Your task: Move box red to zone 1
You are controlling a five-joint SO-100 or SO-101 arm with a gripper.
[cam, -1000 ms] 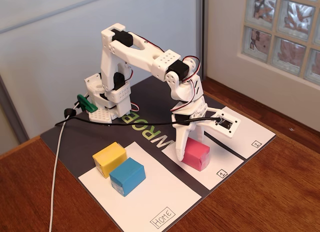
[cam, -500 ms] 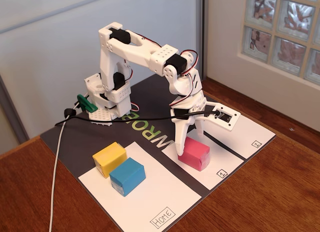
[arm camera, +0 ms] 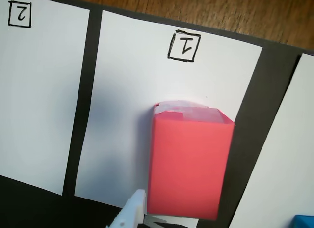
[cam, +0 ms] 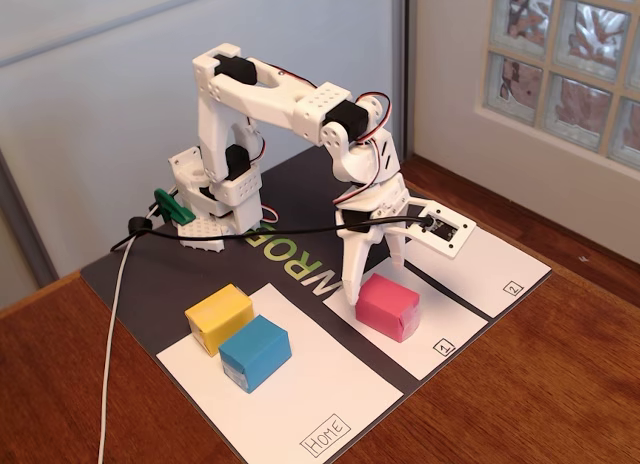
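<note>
The red box (cam: 388,306) sits on zone 1 (cam: 450,319), the white square with a boxed "1" in its corner, near the edge that borders the black strip. My gripper (cam: 375,276) hangs just behind and above the box. Its jaws are spread to either side of the box's rear end and it looks open. In the wrist view the red box (arm camera: 189,164) fills the lower middle, lying on zone 1 (arm camera: 127,90). One white fingertip (arm camera: 133,208) shows just left of the box with a thin gap. The other finger is out of view.
The white square marked "2" (cam: 490,264) lies to the right of zone 1. A yellow box (cam: 218,317) and a blue box (cam: 255,352) stand on the larger "Home" sheet (cam: 300,394) at the left. A cable (cam: 115,314) runs along the left. The mat ends at wooden table.
</note>
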